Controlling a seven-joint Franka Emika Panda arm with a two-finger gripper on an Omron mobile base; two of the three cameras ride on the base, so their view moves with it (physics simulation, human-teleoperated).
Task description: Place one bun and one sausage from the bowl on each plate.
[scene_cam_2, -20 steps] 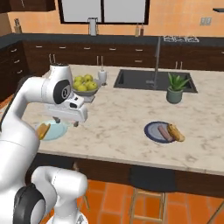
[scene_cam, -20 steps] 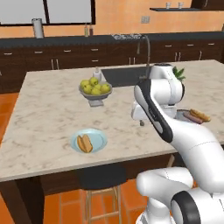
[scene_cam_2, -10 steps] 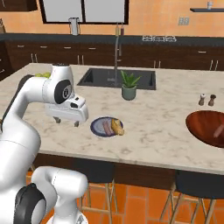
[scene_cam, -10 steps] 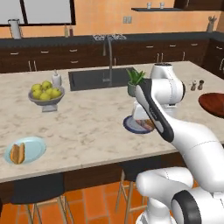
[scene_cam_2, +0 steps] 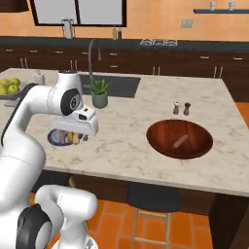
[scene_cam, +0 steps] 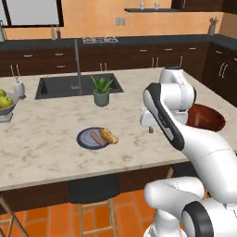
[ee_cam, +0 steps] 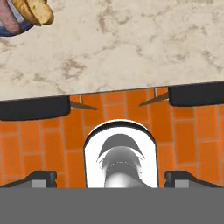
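Pincer: the pincer [ee_cam: 111,177] hangs over the near edge of the desk [scene_cam: 51,139], fingers spread wide with nothing between them; in the hand view the two dark fingertips [ee_cam: 41,178] stand far apart over orange floor tiles [ee_cam: 118,109].
Bowl: the wide reddish-brown bowl [scene_cam_2: 179,139] sits on the desk to the robot's right, well apart from the plate; one pale sausage-like piece [scene_cam_2: 179,141] lies inside it. In the left base view the bowl [scene_cam: 207,118] is partly hidden behind the arm.
Dark blue plate: the plate [scene_cam: 91,138] lies near the front of the desk, left of the arm, with a sausage [scene_cam: 97,137] and a bun [scene_cam: 109,135] side by side on it.
Hand view of plate: its corner shows at the top left, bun [ee_cam: 36,10] beside sausage [ee_cam: 11,20].
Potted plant: a small plant [scene_cam: 102,90] stands behind the plate, by the sink [scene_cam: 69,86].
Fruit bowl: at the far left edge [scene_cam: 5,102].
Shakers: two small shakers [scene_cam_2: 181,108] stand behind the brown bowl.
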